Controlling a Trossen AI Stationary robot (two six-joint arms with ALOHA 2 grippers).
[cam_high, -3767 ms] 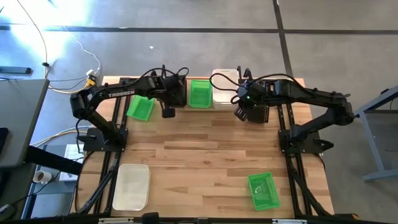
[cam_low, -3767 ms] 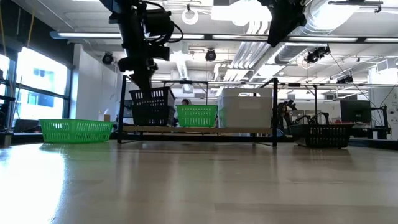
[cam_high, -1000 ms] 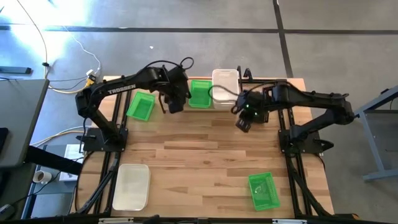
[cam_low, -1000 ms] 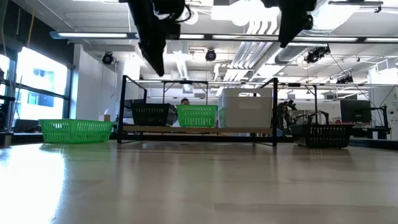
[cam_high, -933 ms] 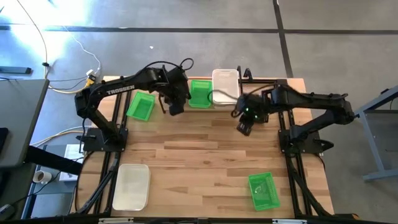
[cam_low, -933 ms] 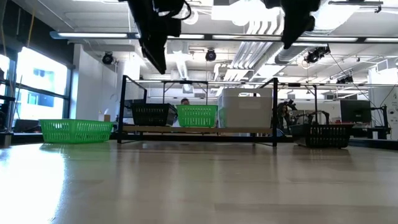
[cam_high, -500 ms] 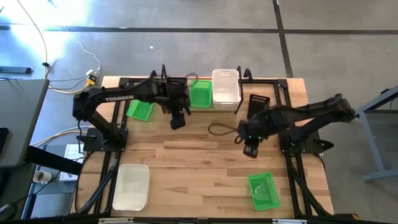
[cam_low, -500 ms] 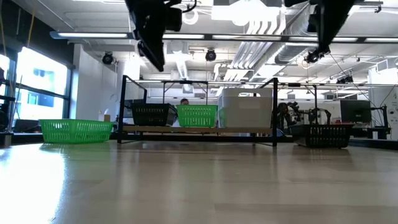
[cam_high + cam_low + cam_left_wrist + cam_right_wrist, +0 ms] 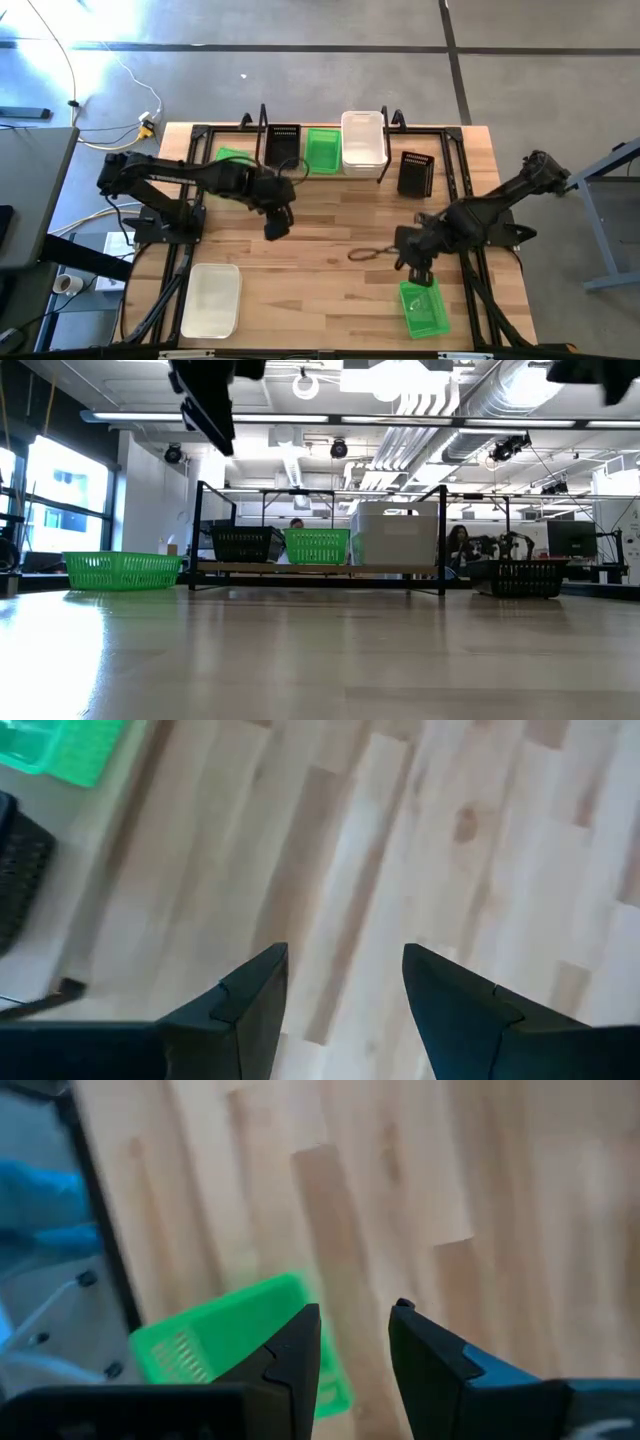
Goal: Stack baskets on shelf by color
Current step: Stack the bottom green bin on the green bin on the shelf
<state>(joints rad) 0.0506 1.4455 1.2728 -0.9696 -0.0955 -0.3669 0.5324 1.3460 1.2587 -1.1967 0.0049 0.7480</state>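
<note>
Butcher-block table (image 9: 330,235): shelf (image 9: 330,150) along far edge carries black basket (image 9: 283,146), green basket (image 9: 321,149), white basket (image 9: 363,141) side by side. Left gripper (image 9: 274,225) hangs over bare wood, jaws part open, empty. Right gripper (image 9: 421,272), jaws parted and empty, moves well above table by far edge of near-right green basket (image 9: 424,308).

grey concrete floor (image 9: 300,70) all around, bright window (image 9: 60,485) on the left, exposed ceiling ducts (image 9: 480,400), strip lights (image 9: 400,422) overhead, butcher-block tabletop (image 9: 320,650) up front
</note>
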